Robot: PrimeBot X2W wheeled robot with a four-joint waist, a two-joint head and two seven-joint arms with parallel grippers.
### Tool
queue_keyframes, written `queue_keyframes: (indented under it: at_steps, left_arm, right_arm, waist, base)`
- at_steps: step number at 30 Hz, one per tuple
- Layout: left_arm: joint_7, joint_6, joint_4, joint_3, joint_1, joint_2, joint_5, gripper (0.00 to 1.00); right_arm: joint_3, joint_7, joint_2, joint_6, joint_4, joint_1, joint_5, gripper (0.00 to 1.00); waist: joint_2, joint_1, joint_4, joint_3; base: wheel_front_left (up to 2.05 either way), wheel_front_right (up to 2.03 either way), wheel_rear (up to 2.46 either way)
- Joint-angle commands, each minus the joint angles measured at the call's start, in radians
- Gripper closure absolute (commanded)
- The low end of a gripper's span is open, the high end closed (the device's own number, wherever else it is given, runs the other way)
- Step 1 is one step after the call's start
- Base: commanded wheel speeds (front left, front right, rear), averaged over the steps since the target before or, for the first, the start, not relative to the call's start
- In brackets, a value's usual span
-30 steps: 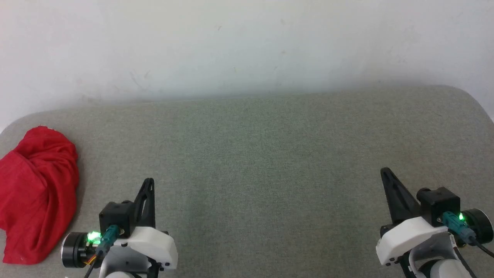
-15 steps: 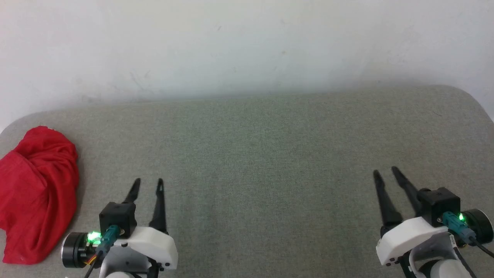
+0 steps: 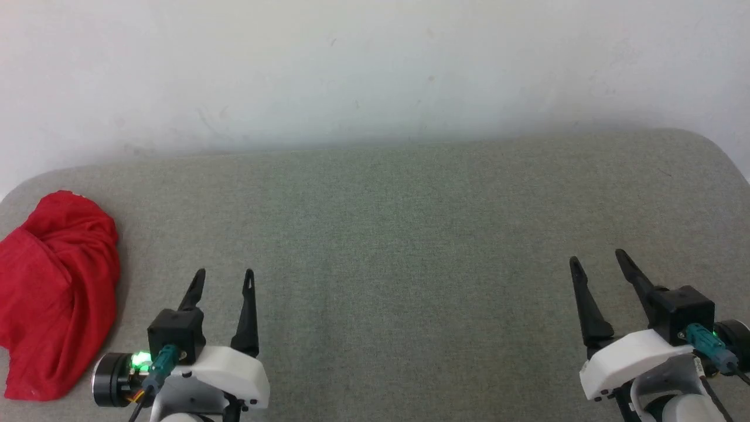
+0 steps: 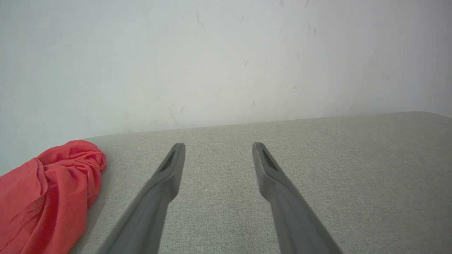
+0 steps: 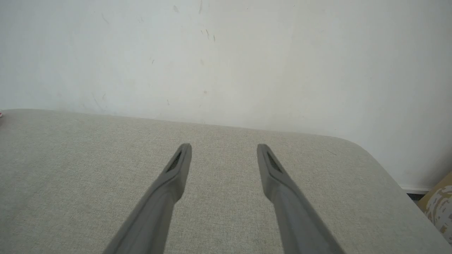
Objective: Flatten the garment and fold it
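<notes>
The garment [image 3: 55,296] is a crumpled heap of bright red fabric at the far left edge of the grey padded surface [image 3: 398,234]; the left wrist view has it at the lower left [image 4: 46,197]. My left gripper [image 3: 225,276] stands open just right of the heap, apart from it, with nothing between its fingers [image 4: 166,176]. My right gripper [image 3: 596,259] is open too, far off at the lower right, over bare fabric. Its fingers [image 5: 176,169] hold nothing.
A white wall [image 3: 375,70] runs along the far edge of the padded surface. The surface rounds off at its right corner [image 5: 367,155], and a brown patterned object [image 5: 439,208] sits on the floor beyond it.
Both grippers have opened from shut to wide open. The right gripper has shifted slightly to the right in the head view. The garment has not moved.
</notes>
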Motion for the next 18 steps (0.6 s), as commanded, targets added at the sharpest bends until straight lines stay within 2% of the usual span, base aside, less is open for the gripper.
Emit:
queue_keyframes:
  at_steps: [1, 18]
  left_arm:
    - [-0.008, -0.009, 0.0, 0.004, 0.012, -0.001, -0.012, 0.0]
    - [-0.044, -0.015, -0.006, 0.015, 0.016, -0.001, -0.025, 0.0]
  right_arm:
    - [-0.006, -0.008, 0.001, 0.0, 0.0, 0.006, 0.008, 0.0]
    - [-0.04, -0.044, 0.001, -0.001, 0.004, 0.005, 0.013, 0.0]
  waist:
    - [0.0, 0.0, 0.0, 0.0]
    - [0.0, 0.0, 0.034, 0.012]
  base:
    - [0.0, 0.0, 0.0]
    - [0.0, 0.0, 0.0]
